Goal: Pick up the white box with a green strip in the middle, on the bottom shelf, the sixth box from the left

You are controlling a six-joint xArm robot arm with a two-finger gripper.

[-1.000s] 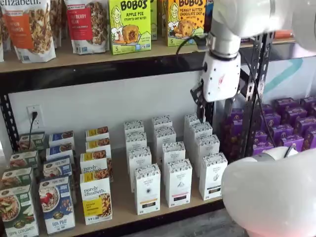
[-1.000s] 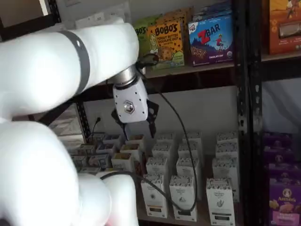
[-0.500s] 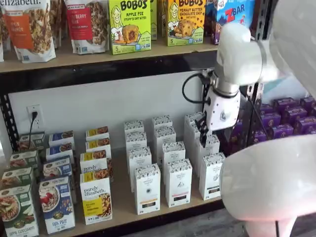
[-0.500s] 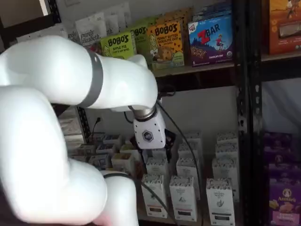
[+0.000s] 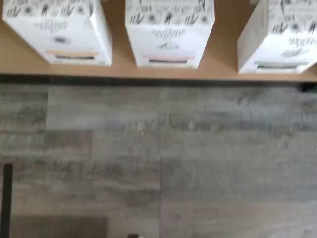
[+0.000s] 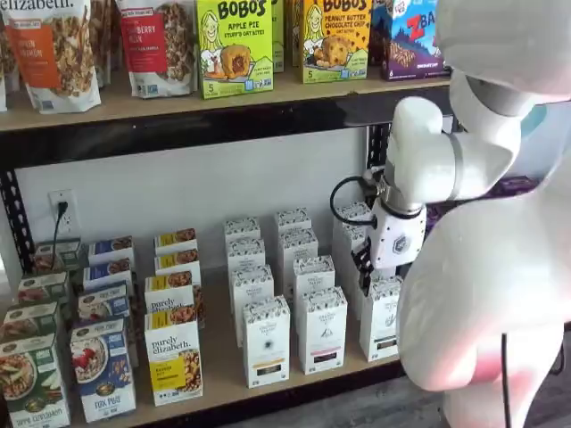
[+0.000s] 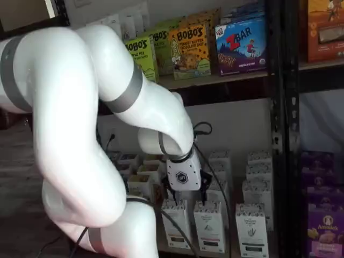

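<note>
Grey plank floor fronts the bottom shelf [image 6: 223,374]. With jaws spread wide and empty, the gripper [image 7: 185,194] hovers just short of the front-row cartons; the floor lies directly beneath it.

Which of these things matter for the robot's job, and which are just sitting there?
Part of the job: tall white carton with a dark-greenish strip; pale wooden bottom shelf; open white two-finger gripper.
Just there: white carton with a reddish strip; yellow-green Bobo's box; purple cartons.
</note>
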